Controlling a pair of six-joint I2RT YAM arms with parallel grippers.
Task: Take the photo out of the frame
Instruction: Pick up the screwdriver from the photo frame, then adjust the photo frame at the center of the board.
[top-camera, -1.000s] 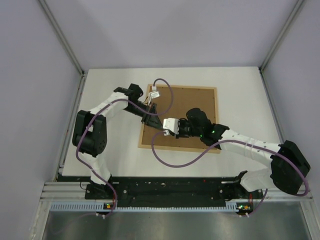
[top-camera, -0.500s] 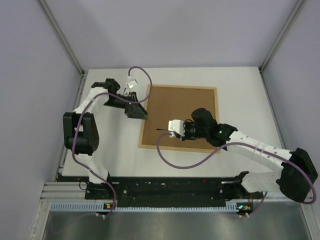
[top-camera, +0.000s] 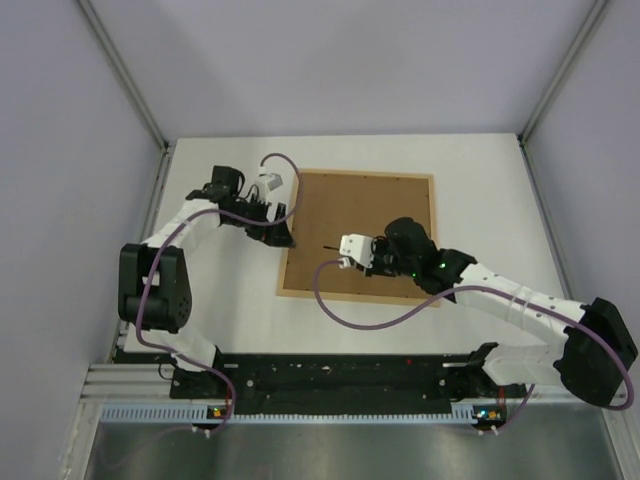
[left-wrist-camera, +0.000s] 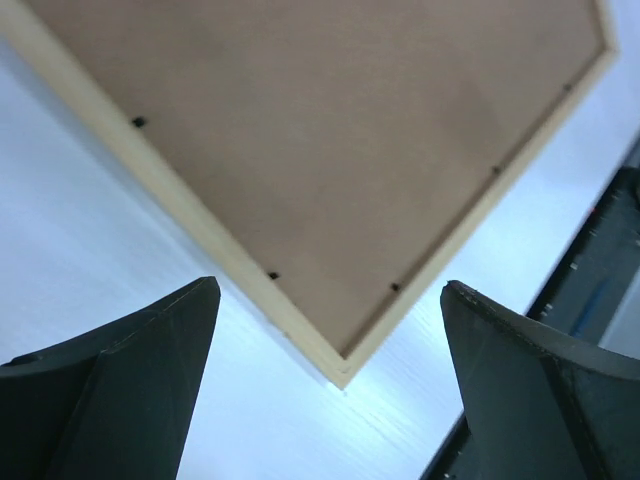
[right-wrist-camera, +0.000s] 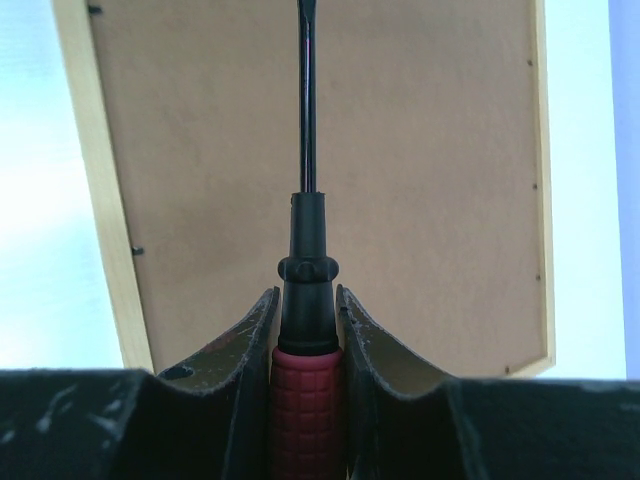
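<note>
Early going, by the look of it. Frame (top-camera: 365, 173) lies face down at centre of the table (top-camera: 220, 300), brown backing board (top-camera: 365, 215) up and in place. Photo not visible, presumably under the board. Small dark tabs (left-wrist-camera: 272, 275) sit along the board's edge; too small to tell whether they are turned. Right gripper (right-wrist-camera: 307, 300) is clamped on a red-handled screwdriver (right-wrist-camera: 308, 250), tip over the board's left part. Left gripper (left-wrist-camera: 330, 290) gapes wide and holds nothing, just off the frame's left edge. Left to do: free tabs, lift board, remove photo.
</note>
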